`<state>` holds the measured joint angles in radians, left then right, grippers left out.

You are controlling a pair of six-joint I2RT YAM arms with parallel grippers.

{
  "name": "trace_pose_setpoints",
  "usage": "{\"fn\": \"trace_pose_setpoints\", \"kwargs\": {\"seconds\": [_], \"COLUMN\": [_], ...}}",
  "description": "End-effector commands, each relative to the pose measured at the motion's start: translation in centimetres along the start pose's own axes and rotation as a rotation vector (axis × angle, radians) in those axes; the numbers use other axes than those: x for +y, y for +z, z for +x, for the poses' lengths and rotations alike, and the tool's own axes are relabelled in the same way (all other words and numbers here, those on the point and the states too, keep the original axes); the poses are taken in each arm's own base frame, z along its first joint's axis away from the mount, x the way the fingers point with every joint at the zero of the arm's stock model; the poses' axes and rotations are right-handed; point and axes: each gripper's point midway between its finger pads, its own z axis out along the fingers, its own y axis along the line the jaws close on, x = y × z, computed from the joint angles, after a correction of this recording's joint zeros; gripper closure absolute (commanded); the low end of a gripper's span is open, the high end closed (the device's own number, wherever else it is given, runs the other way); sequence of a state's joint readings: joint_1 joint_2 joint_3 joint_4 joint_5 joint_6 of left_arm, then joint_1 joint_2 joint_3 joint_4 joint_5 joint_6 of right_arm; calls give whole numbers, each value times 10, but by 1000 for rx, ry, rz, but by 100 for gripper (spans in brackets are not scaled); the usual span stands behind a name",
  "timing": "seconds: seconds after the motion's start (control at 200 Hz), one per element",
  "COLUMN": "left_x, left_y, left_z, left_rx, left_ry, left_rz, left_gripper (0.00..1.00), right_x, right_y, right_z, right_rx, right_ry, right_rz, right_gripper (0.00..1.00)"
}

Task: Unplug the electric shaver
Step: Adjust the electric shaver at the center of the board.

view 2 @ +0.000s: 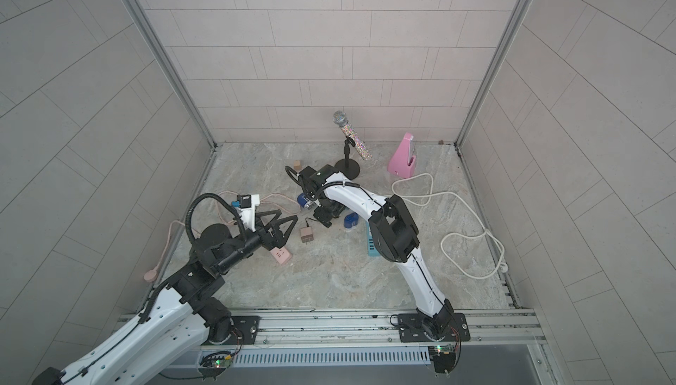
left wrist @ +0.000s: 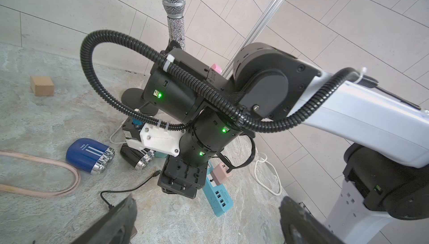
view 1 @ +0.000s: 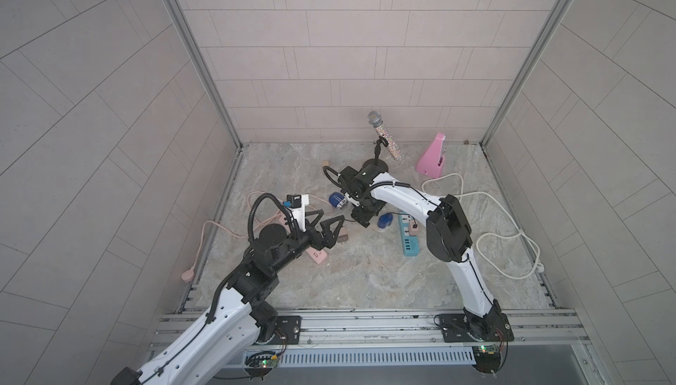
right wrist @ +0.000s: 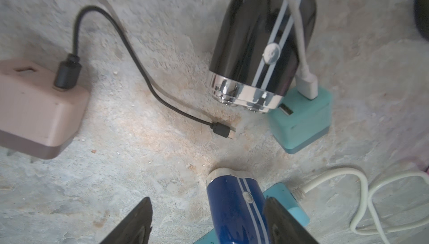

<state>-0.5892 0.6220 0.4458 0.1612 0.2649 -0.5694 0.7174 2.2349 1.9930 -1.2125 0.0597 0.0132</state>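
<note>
A blue electric shaver (right wrist: 236, 210) lies on the table beside the teal power strip (view 1: 408, 238). It lies beyond the fingers of my open right gripper (right wrist: 209, 219). A black charging cable ends in a loose plug (right wrist: 223, 131) on the table; its other end is in a pink-brown adapter (view 2: 306, 235). A black shaver (right wrist: 262, 41) lies by a teal adapter (right wrist: 299, 120), with a white cable across it. A second blue shaver (view 1: 336, 200) lies to the left. My left gripper (view 1: 331, 216) hovers open, holding nothing.
A microphone on a stand (view 1: 382, 134) and a pink metronome (view 1: 433, 160) stand at the back. A white cord (view 1: 504, 240) loops on the right, a pink cord (view 1: 205, 240) on the left. A pink power strip (view 1: 316, 255) lies under my left arm. Tiled walls enclose three sides.
</note>
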Motion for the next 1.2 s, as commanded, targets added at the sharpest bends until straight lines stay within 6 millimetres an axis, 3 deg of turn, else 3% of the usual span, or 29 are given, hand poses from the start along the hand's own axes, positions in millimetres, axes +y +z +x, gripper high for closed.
{"fn": "trace_pose_setpoints", "kwargs": {"seconds": [0.0, 0.295, 0.645, 0.946, 1.196], "left_x": [3, 5, 6, 8, 8], "left_y": [-1, 0, 1, 2, 2], "left_z": [3, 4, 6, 7, 7], "left_rx": [0, 0, 1, 1, 0], "left_ry": [8, 6, -1, -3, -5], "left_rz": [-5, -10, -8, -12, -14], "left_gripper": [0, 0, 0, 0, 0], "right_x": [-6, -22, -23, 8, 26], "right_y": [5, 13, 14, 13, -4], "right_z": [15, 29, 55, 62, 50], "right_rx": [62, 136, 227, 192, 79], "right_ry": [24, 38, 33, 33, 38], "right_rz": [0, 82, 97, -82, -186], "right_gripper": [22, 21, 21, 21, 22]}}
